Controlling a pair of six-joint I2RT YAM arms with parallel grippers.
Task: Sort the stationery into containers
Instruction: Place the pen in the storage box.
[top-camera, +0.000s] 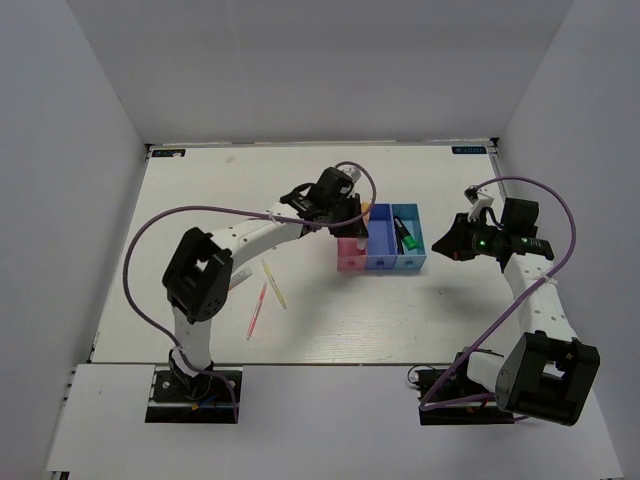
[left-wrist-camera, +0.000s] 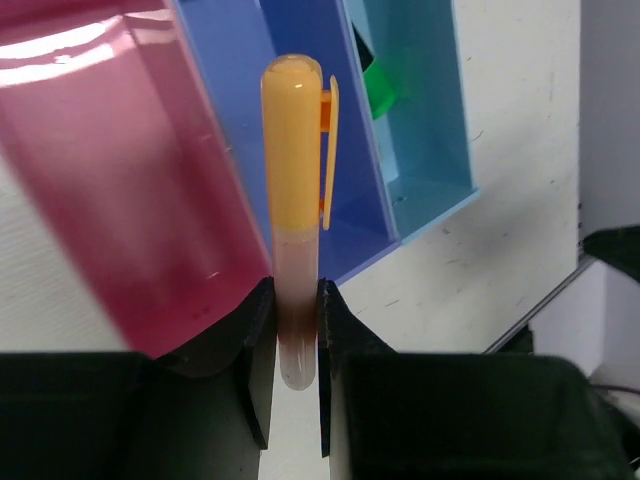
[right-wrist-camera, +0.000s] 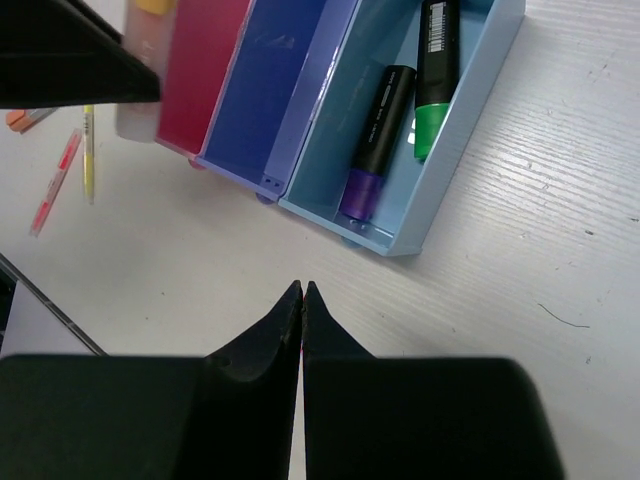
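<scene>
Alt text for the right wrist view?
The right end effector, shut on nothing, hovers over the white table near a light blue bin holding a purple highlighter and a green highlighter. A dark blue bin and a pink bin adjoin it; a yellow pen and a pink-red pen lie on the table at far left.

It looked like a robotics lab test cell: a bare white surface (top-camera: 350, 320) boxed in by plain white walls (top-camera: 320, 70), two arms (top-camera: 250, 238) bolted at its near edge, purple cables (top-camera: 126, 280) looping free, and three joined bins (top-camera: 381, 264) staged mid-surface.
</scene>
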